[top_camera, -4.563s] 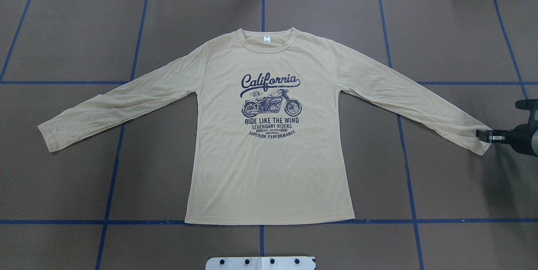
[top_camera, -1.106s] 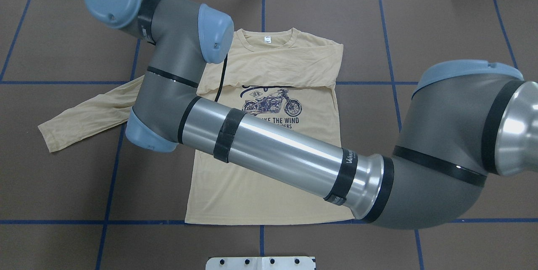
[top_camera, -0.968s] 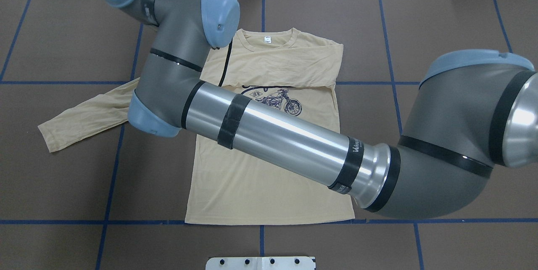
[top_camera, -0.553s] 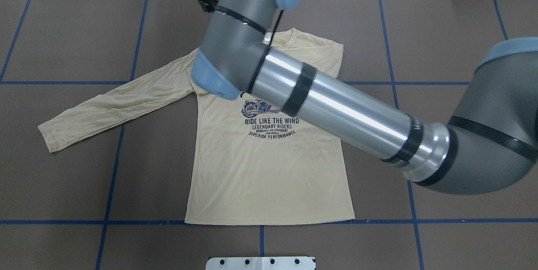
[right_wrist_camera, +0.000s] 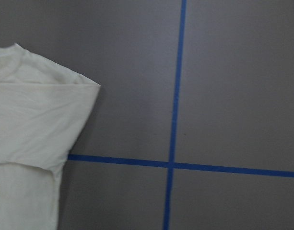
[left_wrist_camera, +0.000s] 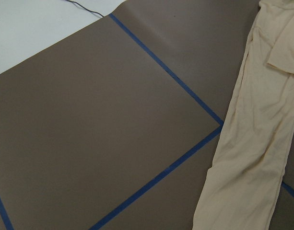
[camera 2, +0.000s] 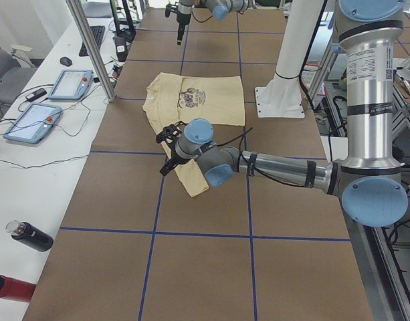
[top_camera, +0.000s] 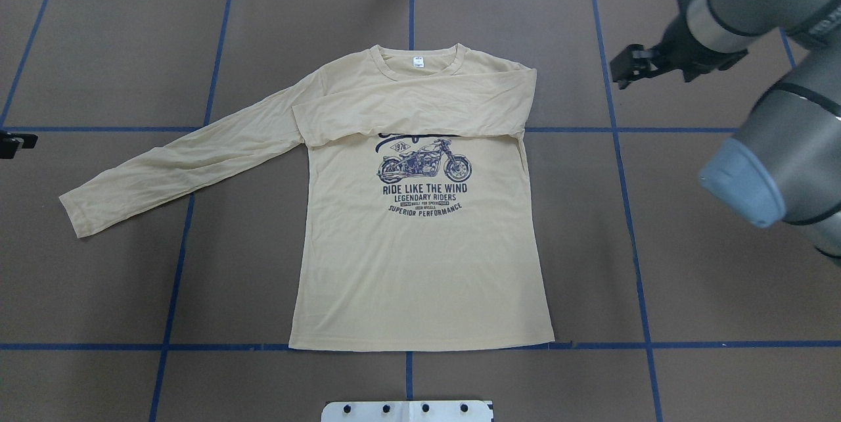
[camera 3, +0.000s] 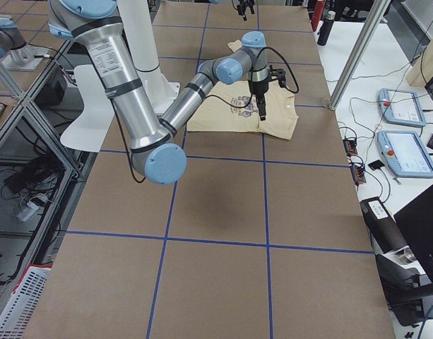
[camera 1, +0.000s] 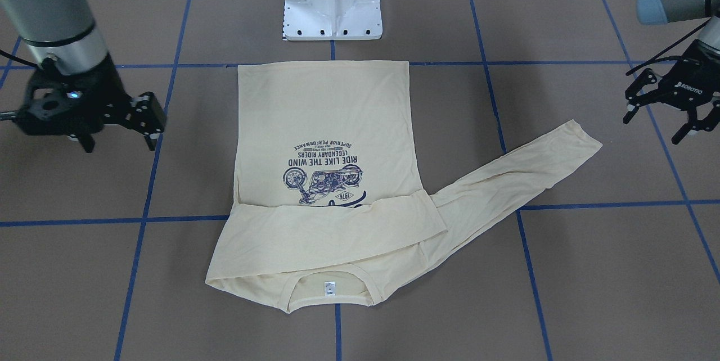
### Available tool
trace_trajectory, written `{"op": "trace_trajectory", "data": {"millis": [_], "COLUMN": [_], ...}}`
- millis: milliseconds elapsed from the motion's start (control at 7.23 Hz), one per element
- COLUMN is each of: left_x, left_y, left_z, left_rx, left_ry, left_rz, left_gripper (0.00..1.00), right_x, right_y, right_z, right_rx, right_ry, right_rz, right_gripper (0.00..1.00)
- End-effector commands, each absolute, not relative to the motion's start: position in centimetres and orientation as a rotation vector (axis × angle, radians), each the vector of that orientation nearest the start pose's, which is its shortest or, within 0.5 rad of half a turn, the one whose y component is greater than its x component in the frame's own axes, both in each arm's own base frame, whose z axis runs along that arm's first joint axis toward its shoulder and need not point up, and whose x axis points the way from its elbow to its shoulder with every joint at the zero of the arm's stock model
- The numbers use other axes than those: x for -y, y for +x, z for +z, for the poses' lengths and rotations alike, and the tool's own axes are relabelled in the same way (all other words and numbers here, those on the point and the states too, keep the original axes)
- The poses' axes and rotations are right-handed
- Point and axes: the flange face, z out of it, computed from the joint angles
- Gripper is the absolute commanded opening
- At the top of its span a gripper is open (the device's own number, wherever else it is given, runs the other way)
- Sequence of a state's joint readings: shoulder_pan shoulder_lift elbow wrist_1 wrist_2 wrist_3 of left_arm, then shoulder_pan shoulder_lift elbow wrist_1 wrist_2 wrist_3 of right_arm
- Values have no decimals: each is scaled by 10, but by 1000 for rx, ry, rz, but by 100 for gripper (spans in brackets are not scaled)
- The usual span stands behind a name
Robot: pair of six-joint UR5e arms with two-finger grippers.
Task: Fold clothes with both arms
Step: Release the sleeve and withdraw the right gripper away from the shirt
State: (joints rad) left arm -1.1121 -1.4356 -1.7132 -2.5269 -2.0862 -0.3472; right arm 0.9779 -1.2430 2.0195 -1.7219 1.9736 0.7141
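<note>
Brown bench [camera 1: 562,293] holds a cream T-shirt [camera 1: 323,108]; left gripper [camera 1: 655,125] and right gripper [camera 1: 118,139] hover, jaws spread; a shallow pinch could drop its outstretched sleeve [camera 1: 517,172].

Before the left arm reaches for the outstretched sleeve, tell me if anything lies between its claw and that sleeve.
Nothing visible does. The left claw hangs open beyond the cuff of the outstretched sleeve, and only the brown table covering lies between them.

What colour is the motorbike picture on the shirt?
Dark navy blue, printed on the pale cream-yellow shirt. The motorbike picture shows best in the overhead view.
</note>
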Motion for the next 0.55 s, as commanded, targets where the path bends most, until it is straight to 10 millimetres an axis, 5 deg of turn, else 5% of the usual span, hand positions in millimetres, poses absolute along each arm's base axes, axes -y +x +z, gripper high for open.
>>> {"op": "trace_trajectory", "data": {"millis": [0, 277, 415], "left_x": [438, 430, 426], "left_y": [159, 190, 200], "left_z": [601, 625, 630], "left_rx": [-840, -844, -847], "left_ry": [681, 635, 617], "left_rz": [315, 296, 312], "left_gripper": [100, 99, 90], "right_x": [472, 434, 427], "right_y": [-151, -76, -58], "right_z": [404, 476, 487], "right_rx": [743, 746, 740], "right_ry": [291, 301, 301], "right_rz": [-73, -123, -131], "right_gripper": [100, 100, 100]}}
